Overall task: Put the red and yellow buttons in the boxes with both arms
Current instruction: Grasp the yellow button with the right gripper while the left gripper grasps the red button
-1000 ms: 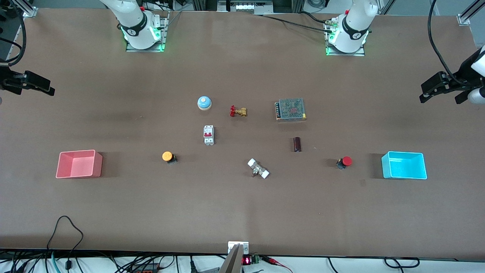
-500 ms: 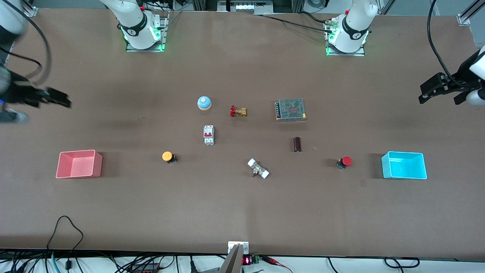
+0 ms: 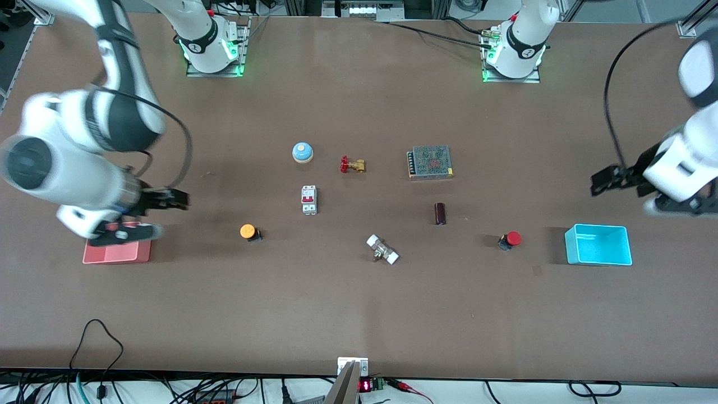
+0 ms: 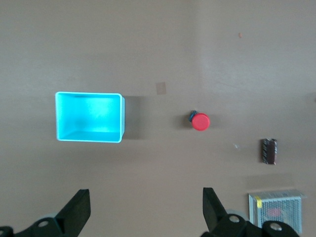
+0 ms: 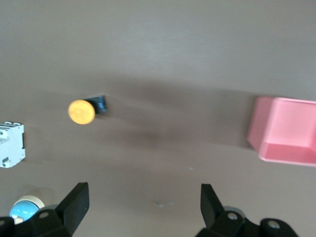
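On table: red button (image 3: 511, 239) beside cyan box (image 3: 599, 245); yellow button (image 3: 247, 231) well apart from pink box (image 3: 118, 251).
Left gripper (image 4: 146, 213): over table near cyan box, fingers spread, empty.
Right gripper (image 5: 144, 209): over table beside pink box, fingers spread, empty.

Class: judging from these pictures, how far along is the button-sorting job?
Nothing is boxed yet. The yellow button and red button sit on the table; the pink box and cyan box hold nothing. Both end effectors, right and left, are open and empty. Both pickups and placements remain.
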Available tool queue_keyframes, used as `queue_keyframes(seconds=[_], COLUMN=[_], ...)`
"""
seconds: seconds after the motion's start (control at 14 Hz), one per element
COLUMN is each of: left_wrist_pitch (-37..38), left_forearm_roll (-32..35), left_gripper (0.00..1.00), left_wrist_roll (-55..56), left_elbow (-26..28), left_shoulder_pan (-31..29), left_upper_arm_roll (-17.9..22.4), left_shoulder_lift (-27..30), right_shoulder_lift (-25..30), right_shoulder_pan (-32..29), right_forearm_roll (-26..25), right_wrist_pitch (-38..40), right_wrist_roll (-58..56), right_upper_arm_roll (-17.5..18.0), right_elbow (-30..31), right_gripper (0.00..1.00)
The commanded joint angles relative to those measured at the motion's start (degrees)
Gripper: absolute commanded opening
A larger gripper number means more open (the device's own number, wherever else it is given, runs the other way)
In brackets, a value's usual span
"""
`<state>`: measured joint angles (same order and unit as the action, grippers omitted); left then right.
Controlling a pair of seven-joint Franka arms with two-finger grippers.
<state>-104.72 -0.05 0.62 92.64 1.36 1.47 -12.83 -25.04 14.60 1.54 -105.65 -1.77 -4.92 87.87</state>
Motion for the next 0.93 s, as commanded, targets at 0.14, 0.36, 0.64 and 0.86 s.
queue_keyframes(seconds=[0.14,0.36,0.64,0.86], left_wrist_pitch=[-5.7,-13.8,-26.0,-31.4], left_forearm_roll=[0.0,-1.4,-1.7,-1.7], left_gripper=[1.00,1.00,1.00,1.00], left_wrist_roll=[5.2,8.6,13.9,14.1], left_elbow=[0.3,3.4,7.9,10.7], left_shoulder_pan=[1.2,1.4,2.0,2.5], left_upper_arm_roll=[-0.9,-2.8,-5.3,-5.3], left_shoulder_lift=[-6.7,-10.1,-15.4,-17.7], right_shoulder_lift=[-5.9,-8.7,-11.8,-13.4], right_shoulder_pan=[4.5,7.2,8.1,8.2], right_forearm_roll=[3.4,3.2,3.1,3.2], right_wrist_pitch=[-3.3,-7.0,-10.8,-13.6], right_wrist_roll=[-0.1,0.1,0.1,1.0], right_upper_arm_roll=[-0.2,-0.3,-0.3,-0.3], right_elbow=[-2.4,-2.4,-2.4,-2.4], right_gripper=[1.00,1.00,1.00,1.00])
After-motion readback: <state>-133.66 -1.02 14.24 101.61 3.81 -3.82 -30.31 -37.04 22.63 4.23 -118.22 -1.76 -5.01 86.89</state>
